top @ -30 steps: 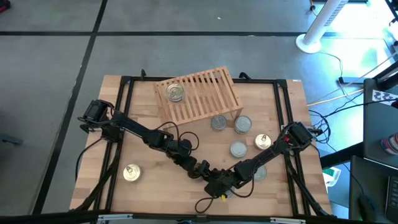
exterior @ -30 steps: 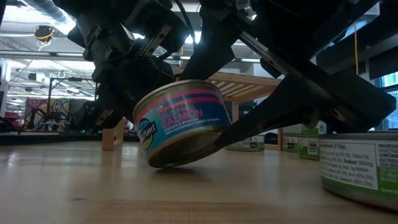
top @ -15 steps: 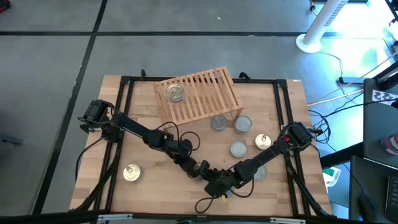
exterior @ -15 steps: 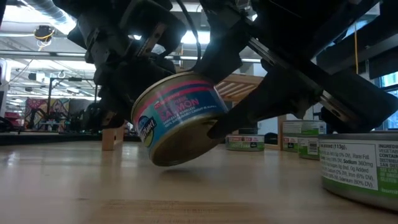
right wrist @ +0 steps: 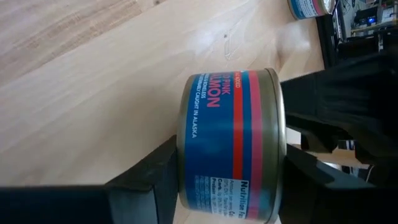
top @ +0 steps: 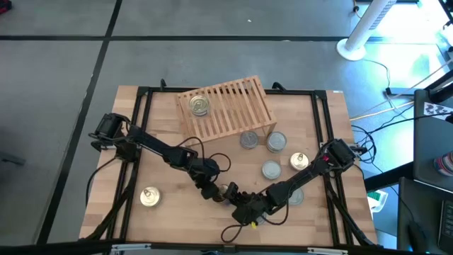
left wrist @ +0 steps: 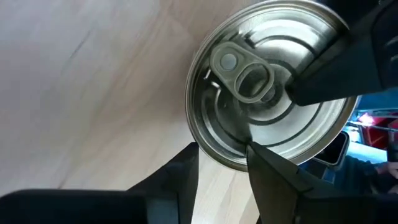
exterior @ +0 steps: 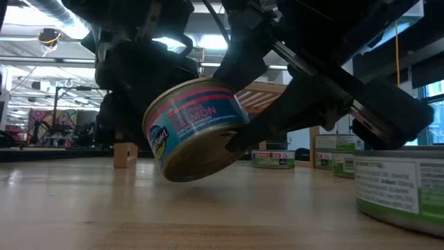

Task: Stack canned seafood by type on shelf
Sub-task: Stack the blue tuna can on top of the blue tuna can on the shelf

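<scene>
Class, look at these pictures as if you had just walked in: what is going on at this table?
Two robot arms meet near the front of the table over one salmon tin, which is tilted and lifted off the wood. The right gripper clamps it across top and bottom. The left gripper is right at the tin's rim with its fingers apart. One gold-topped tin sits on the wooden shelf; several tins lie on the table beside the shelf, and one gold-topped tin lies near the left arm.
</scene>
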{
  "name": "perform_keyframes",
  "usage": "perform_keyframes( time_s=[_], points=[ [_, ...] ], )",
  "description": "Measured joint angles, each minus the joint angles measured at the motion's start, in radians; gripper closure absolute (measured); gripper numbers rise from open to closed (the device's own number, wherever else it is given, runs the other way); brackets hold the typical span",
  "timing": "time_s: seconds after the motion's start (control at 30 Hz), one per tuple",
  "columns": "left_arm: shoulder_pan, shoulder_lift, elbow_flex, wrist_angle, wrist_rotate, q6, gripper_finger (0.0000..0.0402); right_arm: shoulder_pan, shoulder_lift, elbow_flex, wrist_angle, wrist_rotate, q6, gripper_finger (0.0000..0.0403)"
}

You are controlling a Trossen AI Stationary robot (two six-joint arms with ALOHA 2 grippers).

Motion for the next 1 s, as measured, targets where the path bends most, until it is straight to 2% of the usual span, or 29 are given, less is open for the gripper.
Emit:
perform_keyframes(
  time_s=[0.23, 0.37, 0.57, 0.83, 1.0],
  points=[
    [0.004, -0.106, 0.0, -0.142, -0.017, 0.071, 0.0301, -0.001, 0.004, 0.06, -0.008, 0.046, -0.006, 0.021],
    [0.005, -0.193, 0.0, -0.21, -0.102, 0.113, 0.0317, -0.002, 0.003, 0.079, -0.006, 0.067, -0.007, 0.0194],
    [0.005, -0.347, 0.002, -0.277, -0.212, 0.177, 0.0331, -0.002, 0.002, 0.104, -0.005, 0.134, -0.008, 0.0211],
    [0.005, -0.575, 0.002, -0.319, -0.343, 0.239, 0.0342, -0.038, 0.001, 0.169, -0.002, 0.227, -0.012, 0.0197],
    [0.005, -0.716, 0.002, -0.332, -0.422, 0.302, 0.0353, -0.086, -0.001, 0.239, 0.003, 0.294, -0.125, 0.0205]
  ],
)
